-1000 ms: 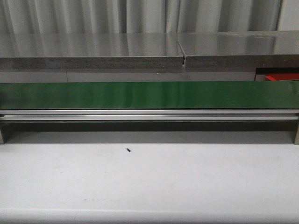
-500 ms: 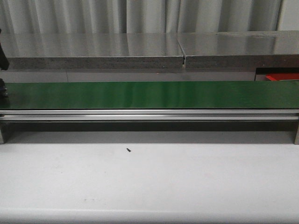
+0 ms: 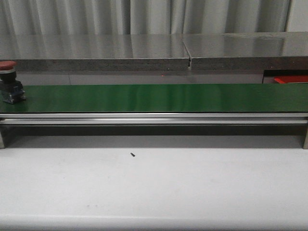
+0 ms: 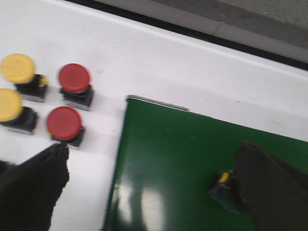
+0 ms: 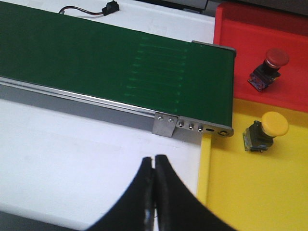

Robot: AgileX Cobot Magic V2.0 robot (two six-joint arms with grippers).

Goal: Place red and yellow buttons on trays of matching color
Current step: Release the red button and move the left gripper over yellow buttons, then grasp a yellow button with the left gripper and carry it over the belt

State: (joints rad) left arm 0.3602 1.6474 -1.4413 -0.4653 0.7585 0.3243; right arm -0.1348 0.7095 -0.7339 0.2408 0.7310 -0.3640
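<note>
In your front view, the red button (image 3: 9, 82) on the green belt (image 3: 159, 97) is sitting at the picture's left edge, which is clipping its side. The red tray (image 3: 291, 79) is peeking out at the far right, mostly hidden behind the belt and cut by the edge.

In your left wrist view, everything is blurring slightly. One finger (image 4: 269, 190) of the left gripper (image 4: 144, 187) is covering most of a button (image 4: 224, 190) on the belt; you are seeing only a dark base with a yellow speck, so its cap colour is staying unreadable. A yellow button (image 4: 10, 108) is being cropped by the edge.

In your right wrist view, the yellow tray (image 5: 250, 192) and the red tray are running out of the picture.
</note>
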